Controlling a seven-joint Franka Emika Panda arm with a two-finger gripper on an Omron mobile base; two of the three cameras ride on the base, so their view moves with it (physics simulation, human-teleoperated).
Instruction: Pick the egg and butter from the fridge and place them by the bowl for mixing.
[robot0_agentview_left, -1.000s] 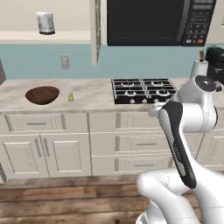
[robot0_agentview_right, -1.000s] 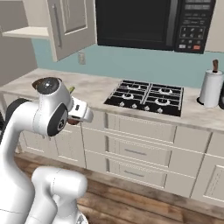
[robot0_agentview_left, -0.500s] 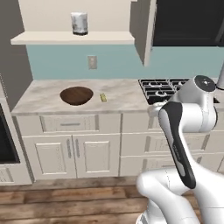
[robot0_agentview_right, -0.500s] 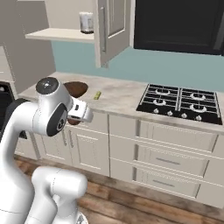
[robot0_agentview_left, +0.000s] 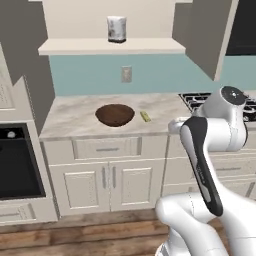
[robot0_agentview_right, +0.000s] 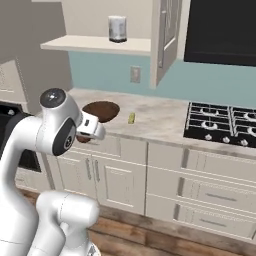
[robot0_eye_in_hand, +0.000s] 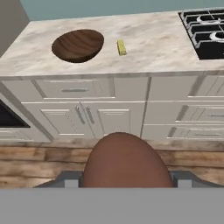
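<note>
Base driven leftward, bowl (robot0_agentview_left: 115, 114) and butter (robot0_agentview_left: 145, 116) brought near centre on counter (robot0_agentview_left: 75, 120); egg (robot0_eye_in_hand: 126, 161) clamped between gripper (robot0_eye_in_hand: 127, 180) fingers, awaiting placement beside bowl.

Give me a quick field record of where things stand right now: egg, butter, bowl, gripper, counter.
egg: reddish-brown, held in the gripper, close in the hand view
gripper: shut on the egg, short of the counter
butter: lying on the counter, beside the bowl, not touching it
bowl: dark wood, on the counter, nothing in it
counter: marbled top, stove at one end
</note>
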